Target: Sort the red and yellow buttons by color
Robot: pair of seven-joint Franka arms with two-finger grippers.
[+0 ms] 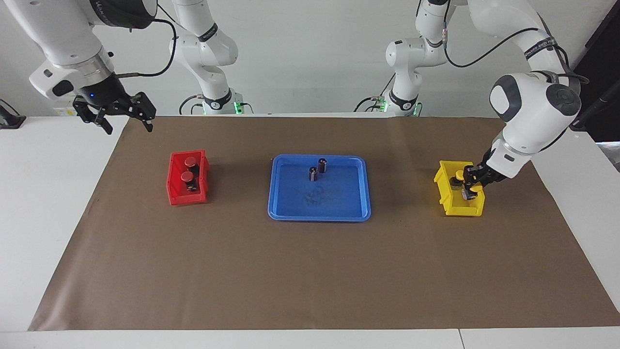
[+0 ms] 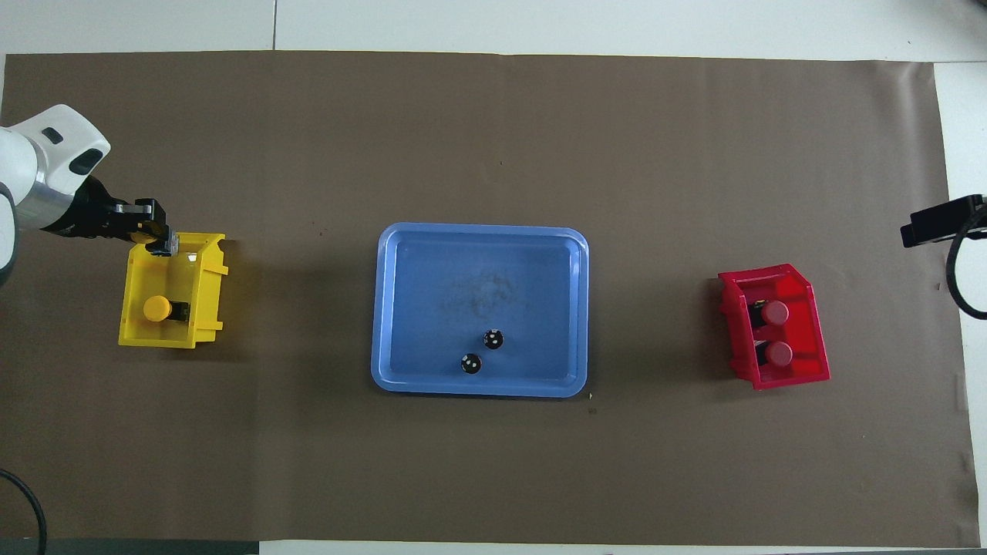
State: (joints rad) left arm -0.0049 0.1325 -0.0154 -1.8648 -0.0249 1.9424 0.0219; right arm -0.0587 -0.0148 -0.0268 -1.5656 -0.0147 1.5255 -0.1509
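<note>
The left claw pinches a small, stiff yellow-capped push-button switch by its blocky base, over the yellow plastic bin; the right claw waits spread.

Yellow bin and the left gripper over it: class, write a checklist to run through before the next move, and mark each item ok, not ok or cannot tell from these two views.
1. Left gripper shut on the held yellow button: ok.
2. Held button over the yellow bin, at the end farther from the robots: ok.
3. Room in the bin apart from the other yellow button, which lies at the nearer end: ok.
4. Held button low enough to release without tipping: cannot tell.
5. Right gripper open, waiting off the mat's corner: ok.
6. Two red buttons in the red bin; only two dark cylinders on the blue tray: ok.
</note>
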